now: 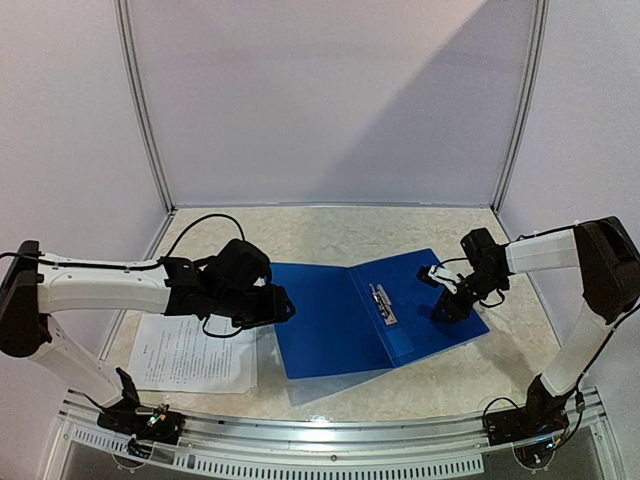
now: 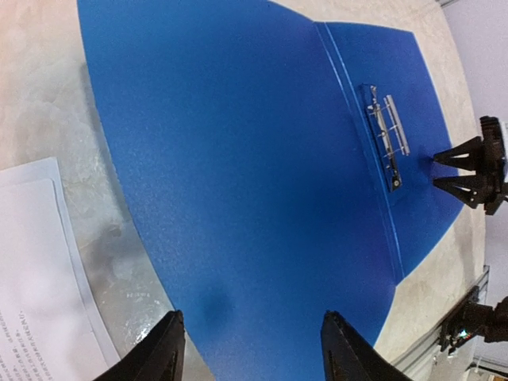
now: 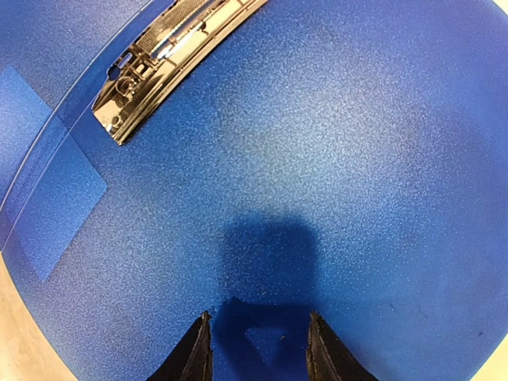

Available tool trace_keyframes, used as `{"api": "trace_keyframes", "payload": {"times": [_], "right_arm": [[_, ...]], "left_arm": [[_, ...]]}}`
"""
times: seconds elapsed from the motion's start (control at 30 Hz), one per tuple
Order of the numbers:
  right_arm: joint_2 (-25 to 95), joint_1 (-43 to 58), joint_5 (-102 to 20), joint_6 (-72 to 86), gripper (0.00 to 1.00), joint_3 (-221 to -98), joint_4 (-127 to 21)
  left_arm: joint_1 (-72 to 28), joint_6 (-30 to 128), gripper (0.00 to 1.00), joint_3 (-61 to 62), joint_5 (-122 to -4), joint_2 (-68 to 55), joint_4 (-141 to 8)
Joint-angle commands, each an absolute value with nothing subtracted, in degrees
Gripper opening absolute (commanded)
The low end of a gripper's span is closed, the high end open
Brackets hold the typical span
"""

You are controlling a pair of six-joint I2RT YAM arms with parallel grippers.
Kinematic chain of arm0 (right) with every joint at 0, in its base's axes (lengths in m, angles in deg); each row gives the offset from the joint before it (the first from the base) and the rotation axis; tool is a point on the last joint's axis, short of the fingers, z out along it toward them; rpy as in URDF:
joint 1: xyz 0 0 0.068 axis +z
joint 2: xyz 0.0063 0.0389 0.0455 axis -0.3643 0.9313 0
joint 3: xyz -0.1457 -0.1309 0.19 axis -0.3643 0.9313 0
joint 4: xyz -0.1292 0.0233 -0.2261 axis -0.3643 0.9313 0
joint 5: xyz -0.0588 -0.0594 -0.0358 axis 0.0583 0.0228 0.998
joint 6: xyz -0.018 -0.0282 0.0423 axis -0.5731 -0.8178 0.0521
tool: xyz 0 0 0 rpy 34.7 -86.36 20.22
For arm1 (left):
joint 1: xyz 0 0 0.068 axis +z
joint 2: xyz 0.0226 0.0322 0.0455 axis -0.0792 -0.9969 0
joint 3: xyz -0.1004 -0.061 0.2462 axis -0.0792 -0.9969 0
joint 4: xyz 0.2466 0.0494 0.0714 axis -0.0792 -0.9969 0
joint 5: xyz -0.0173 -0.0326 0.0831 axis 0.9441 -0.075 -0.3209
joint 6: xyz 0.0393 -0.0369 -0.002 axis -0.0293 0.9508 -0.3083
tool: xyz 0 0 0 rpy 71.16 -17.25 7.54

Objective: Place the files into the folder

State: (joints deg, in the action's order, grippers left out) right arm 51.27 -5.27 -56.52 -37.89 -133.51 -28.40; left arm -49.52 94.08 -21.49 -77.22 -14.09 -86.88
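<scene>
The blue folder lies open on the table, its metal clip just right of the spine. It also shows in the left wrist view and the right wrist view, each with the clip. The files, white printed sheets, lie left of the folder; their edge shows in the left wrist view. My left gripper is open and empty over the folder's left flap. My right gripper is open and empty just above the right flap.
The marble-patterned tabletop is ringed by white walls at the back and sides. A metal rail runs along the near edge by the arm bases.
</scene>
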Motion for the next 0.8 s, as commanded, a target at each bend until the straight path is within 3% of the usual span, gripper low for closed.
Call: {"api": "trace_keyframes", "payload": {"times": [0.0, 0.27, 0.5, 0.77], "right_arm": [[54.15, -4.95, -54.51, -37.35, 0.4, -131.52, -21.67], [54.29, -4.92, -54.31, -37.36, 0.4, -131.52, -21.68], [54.17, -4.96, -54.33, -37.35, 0.41, -131.45, -21.83], [54.69, -4.95, -53.95, -37.62, 0.41, -131.43, -21.79]], "left_arm": [[-49.96, 95.26, 0.59, -23.24, -76.36, -12.35, -86.31], [-50.03, 97.03, 0.58, -23.71, -73.9, -13.98, -83.85], [-49.91, 99.78, 0.57, -30.52, -75.87, -4.91, -84.34], [-49.53, 96.06, 0.6, -30.48, -68.57, -11.21, -65.7]]}}
